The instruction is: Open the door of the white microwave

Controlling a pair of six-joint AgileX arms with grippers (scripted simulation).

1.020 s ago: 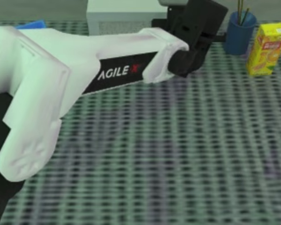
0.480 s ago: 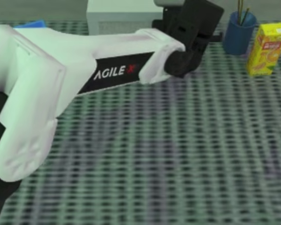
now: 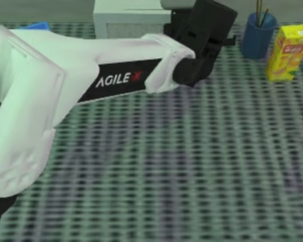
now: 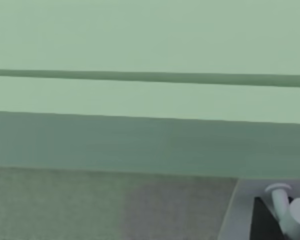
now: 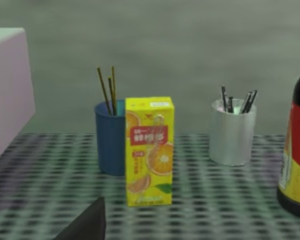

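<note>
Boxy off-white microwave [image 3: 134, 17]: at the far edge of the checked grey-green woven table surface [image 3: 192, 166], left of centre in the top view; only its top and upper front edge visible. A pale corner of it also in the right wrist view [image 5: 7, 90].

Door of the microwave: front face hidden beneath the arm in the top view; open or closed, cannot tell.

Left gripper [image 3: 202, 38]: black, at the end of the white arm [image 3: 65, 85] marked AGILEX, reaching diagonally from the near left to the microwave's right front corner. Fingers hidden by the wrist body; spread or pressed together, cannot tell.

Left wrist view: flat pale green surfaces with a dark horizontal seam; small white cylindrical parts at one corner, identity unclear.

Right gripper: only a dark finger tip seen, at the bottom edge of the right wrist view.

Blue cylindrical pen cup with thin sticks [image 3: 257, 33] [image 5: 110, 137]: right of the microwave.

Yellow orange-juice carton [image 3: 289, 53] [image 5: 150, 150]: upright, just beside the blue cup.

White cylindrical cup holding dark utensils [image 5: 233, 131]: right wrist view only.

Dark bottle with red and yellow label [image 5: 296, 150]: partly in frame.

Blue item [image 3: 33, 26]: far left, mostly hidden behind the arm.
</note>
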